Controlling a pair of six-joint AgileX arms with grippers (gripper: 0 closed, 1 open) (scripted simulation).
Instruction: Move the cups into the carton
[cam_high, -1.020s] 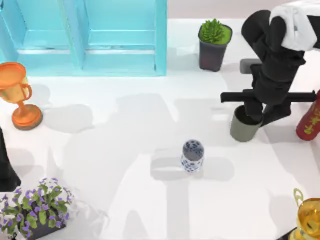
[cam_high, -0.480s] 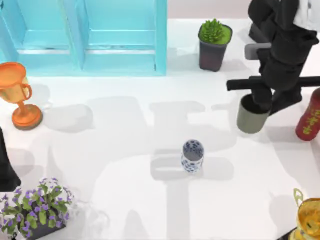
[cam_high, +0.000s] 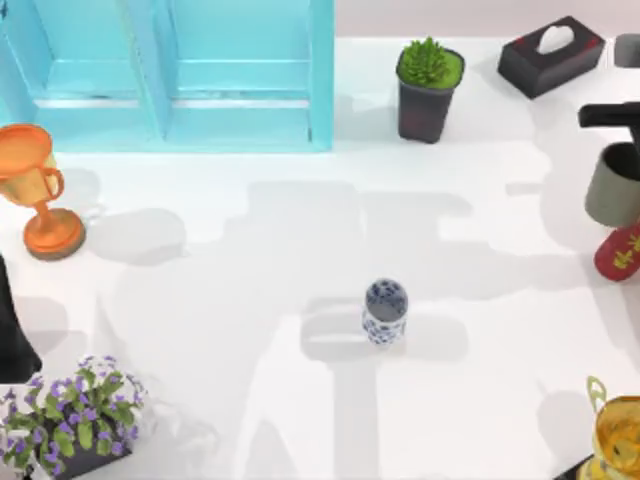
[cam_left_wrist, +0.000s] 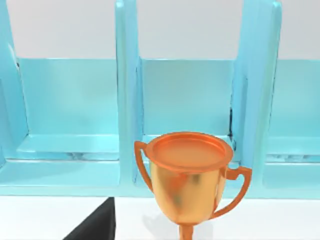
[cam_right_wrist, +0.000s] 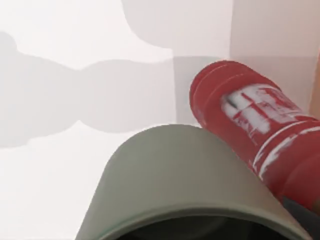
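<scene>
Right arm is at the far right edge of the table (cam_high: 300, 240), mostly cut off by the top view. Olive-grey cup (cam_high: 612, 186) hangs there, apparently lifted, overlapping the upper end of the red bottle (cam_high: 620, 250). Right gripper (cam_high: 625, 150) sits at the cup's rim under a black crossbar; its jaws look clamped on the cup but the fingers are hidden, so jaw state: cannot tell for certain. In the right wrist view the cup (cam_right_wrist: 185, 185) is close under the camera, with the bottle (cam_right_wrist: 255, 130) just beyond it.

Blue-floral cup (cam_high: 385, 312) stands upright near table centre, well apart from everything else.

Light-blue carton (cam_high: 170, 70) is at the back left, dividers visible.

Left arm is parked at the left edge; its wrist view faces the orange trophy (cam_left_wrist: 190, 175) in front of the carton (cam_left_wrist: 75, 110). Left jaw state: cannot tell
</scene>
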